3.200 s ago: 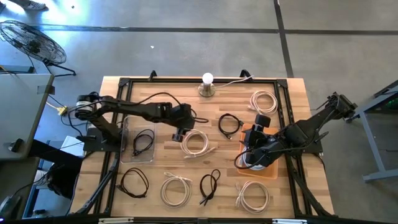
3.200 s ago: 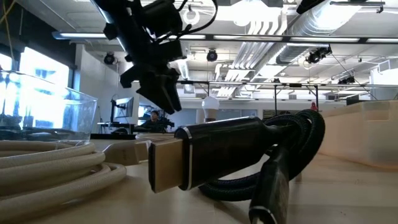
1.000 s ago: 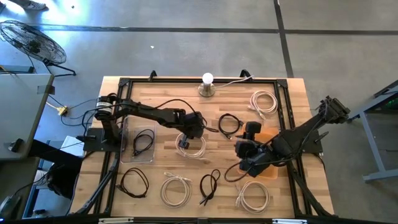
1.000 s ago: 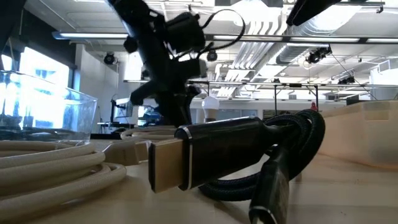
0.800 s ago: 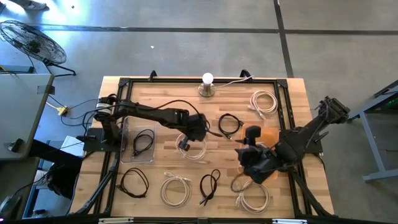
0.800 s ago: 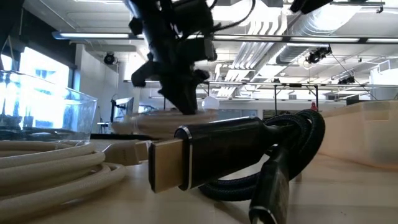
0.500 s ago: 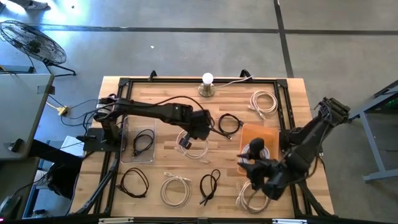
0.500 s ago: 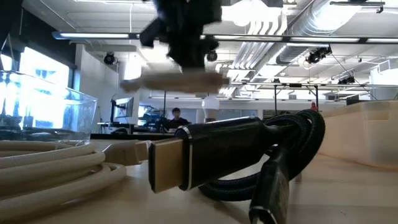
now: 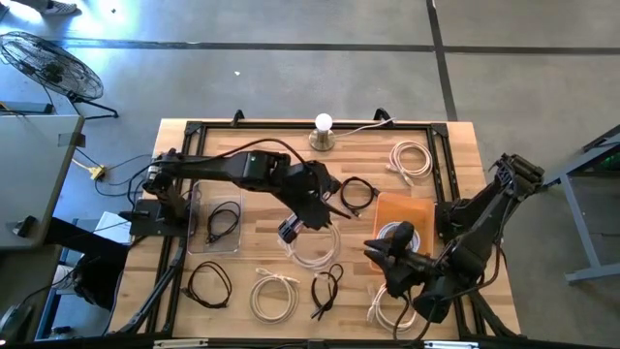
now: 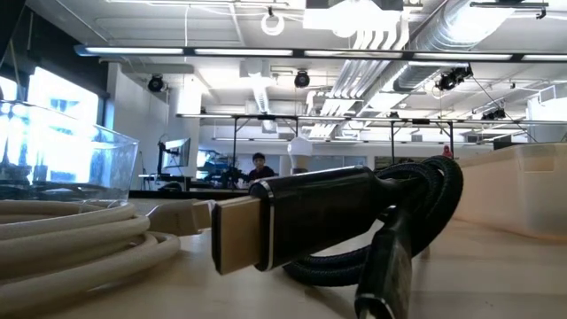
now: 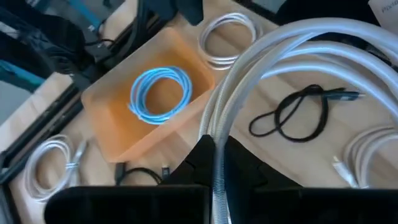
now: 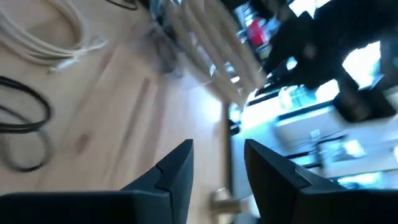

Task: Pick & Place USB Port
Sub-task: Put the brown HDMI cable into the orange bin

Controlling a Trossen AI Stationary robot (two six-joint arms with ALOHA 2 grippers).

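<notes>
A white coiled USB cable [image 9: 312,244] hangs over the table's middle, held by my left gripper [image 9: 323,206], which is shut on it. In the left wrist view its loops [image 11: 292,50] fan out past the fingers. To the right stands an orange bin [image 9: 418,211] with a pale coil [image 11: 160,92] lying in it. My right gripper [image 9: 376,252] hovers near the bin's near left corner, pointing toward the table's left; its fingers [image 12: 177,171] stand open with nothing between them. Neither gripper shows in the low view. My left gripper pinches the white coil's strands [image 11: 215,163] between its two fingers, at one spot on the ring. The fingers slant down toward the table's right. The coil is lifted clear of the table, and its loops hang loose below and beyond the fingers.
Other coiled cables lie about: black ones [image 9: 358,194] [image 9: 327,288] [image 9: 208,284], white ones [image 9: 412,158] [image 9: 274,296] [image 9: 392,308]. A clear tray [image 9: 199,233] at the left holds a black cable [image 9: 224,220]. A lamp [image 9: 323,131] stands at the far edge. A black plug [image 10: 301,221] lies close in the low view.
My left gripper has risen with the white coil, lifting it off the table and out of the low view, and has drifted toward the right. My right gripper has swung from the orange bin toward the table's near edge and has turned.
</notes>
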